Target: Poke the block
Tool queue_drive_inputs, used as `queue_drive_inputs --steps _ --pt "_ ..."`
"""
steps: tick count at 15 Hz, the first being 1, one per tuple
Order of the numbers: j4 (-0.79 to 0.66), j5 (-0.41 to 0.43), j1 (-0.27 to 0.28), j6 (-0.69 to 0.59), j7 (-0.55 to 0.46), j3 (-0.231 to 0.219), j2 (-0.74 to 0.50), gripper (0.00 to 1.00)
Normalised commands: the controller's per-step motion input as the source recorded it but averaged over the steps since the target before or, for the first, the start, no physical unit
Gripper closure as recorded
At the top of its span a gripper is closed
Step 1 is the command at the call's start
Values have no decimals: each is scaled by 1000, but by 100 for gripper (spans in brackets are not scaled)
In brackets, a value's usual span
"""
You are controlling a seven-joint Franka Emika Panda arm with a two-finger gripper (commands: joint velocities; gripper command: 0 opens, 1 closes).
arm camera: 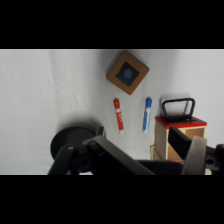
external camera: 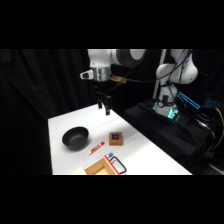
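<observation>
Because the task is to poke, nothing needs to be picked up, and the white robot arm's black two-finger gripper (external camera: 105, 106) is held high above the far part of the white table (external camera: 145, 155), touching nothing. The small brown cube with a dark blue square on top (external camera: 116, 138) is found near the middle of the table, in front of the gripper and lower down, well apart from it. In the wrist view the same block (arm camera: 127, 72) is seen near the top, turned like a diamond, with bare table all around it, so it can likely be reached from above without bumping anything. A round black bowl (external camera: 75, 137) is set to one side of the block, and a red-and-white marker (external camera: 96, 147) is laid between them. A blue-and-white marker (arm camera: 146, 113) is laid beside the red one. A tan open box with a black handle and red trim (external camera: 106, 165) is placed at the near edge. Nothing is held by the gripper. Its fingers are spread, not pressed together. The poke is judged as not yet begun.
</observation>
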Motion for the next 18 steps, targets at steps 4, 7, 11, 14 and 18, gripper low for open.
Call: queue_drive_inputs --steps 4,7,11,14,18 --pt "-8 -24 -10 26 79 28 22 0" --pt "-118 -27 0 165 228 30 19 0" --pt "-210 -14 10 302 259 30 13 25" --pt "-233 -32 31 348 259 31 -15 43" --pt "-170 -98 47 274 249 23 -3 76"
